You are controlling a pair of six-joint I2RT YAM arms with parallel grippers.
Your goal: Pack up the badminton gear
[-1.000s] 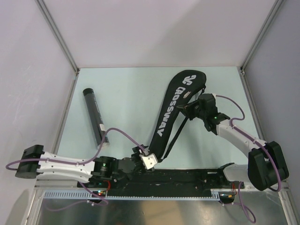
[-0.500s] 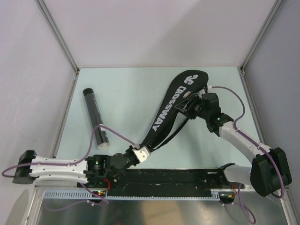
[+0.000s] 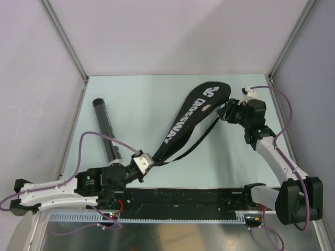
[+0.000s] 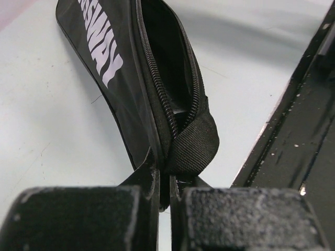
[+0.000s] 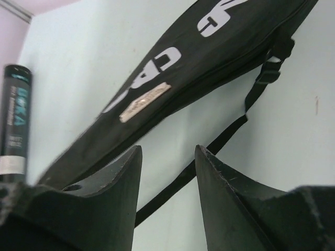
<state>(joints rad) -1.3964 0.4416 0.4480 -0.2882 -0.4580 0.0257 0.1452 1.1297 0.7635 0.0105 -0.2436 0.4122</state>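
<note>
- The black racquet-shaped bag [image 3: 188, 117] lies slantwise on the middle of the pale green table [image 3: 141, 99]; its wide head points to about 1 o'clock and its narrow end to about 7 o'clock
- "CROSSWAY" runs along it in white capitals, with a white logo on the head; the left wrist view [image 4: 115, 63] shows only the last letters, "SWAY"
- The zip [image 4: 157, 89] gapes open near the narrow end
- A small tan label [image 5: 145, 102] sits on the bag; its writing is too blurred to read
- A thin black strap [image 3: 201, 140] trails off the bag's 4 o'clock side
- The left gripper [image 3: 144, 162] is pressed together, pinching the fabric tip of the narrow end
- The right gripper [image 3: 226, 111] sits at 3 o'clock of the head, fingers spread and holding nothing
- The black cylindrical tube [image 3: 106, 128] lies at 9 o'clock, well apart; its teal lettering is unclear
</note>
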